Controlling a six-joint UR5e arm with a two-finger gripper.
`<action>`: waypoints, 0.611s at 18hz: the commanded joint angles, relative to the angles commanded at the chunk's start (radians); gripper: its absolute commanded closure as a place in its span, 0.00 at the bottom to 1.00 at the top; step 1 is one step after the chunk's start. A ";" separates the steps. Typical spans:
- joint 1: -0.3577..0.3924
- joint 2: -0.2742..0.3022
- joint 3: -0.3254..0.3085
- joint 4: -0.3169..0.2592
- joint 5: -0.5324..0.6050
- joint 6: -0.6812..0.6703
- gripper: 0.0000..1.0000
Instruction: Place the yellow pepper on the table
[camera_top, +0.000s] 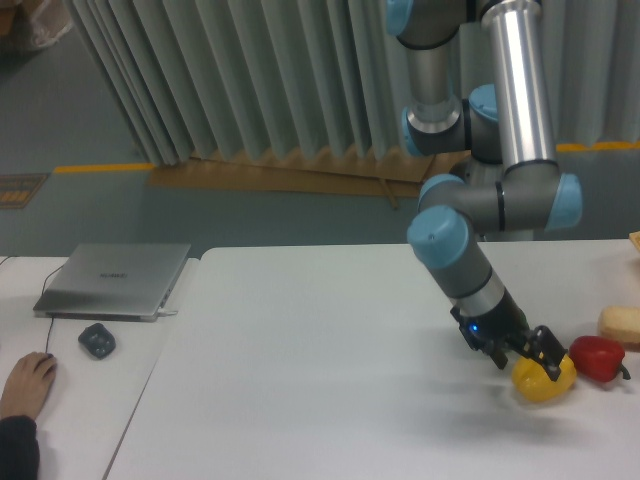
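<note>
Right now your gripper (541, 352) sits low at the table's (320, 380) right side, its dark fingers against the top of the yellow pepper (544, 382), though you cannot tell whether they clamp it or stand loose. You have one yellow pepper there, down at the white surface, with one red pepper (597, 359) just beside it to the right and one pale block (620, 325) at the edge beyond. Over on the narrower desk (60, 400) you can count one closed laptop (114, 279), its lid marking too small to read, one dark mouse (97, 340) and one person's hand (27, 381).
</note>
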 joint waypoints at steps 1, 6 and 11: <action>0.009 0.017 0.005 0.000 -0.003 0.000 0.00; 0.075 0.063 0.020 -0.011 -0.046 0.050 0.00; 0.132 0.069 0.018 -0.011 -0.055 0.305 0.00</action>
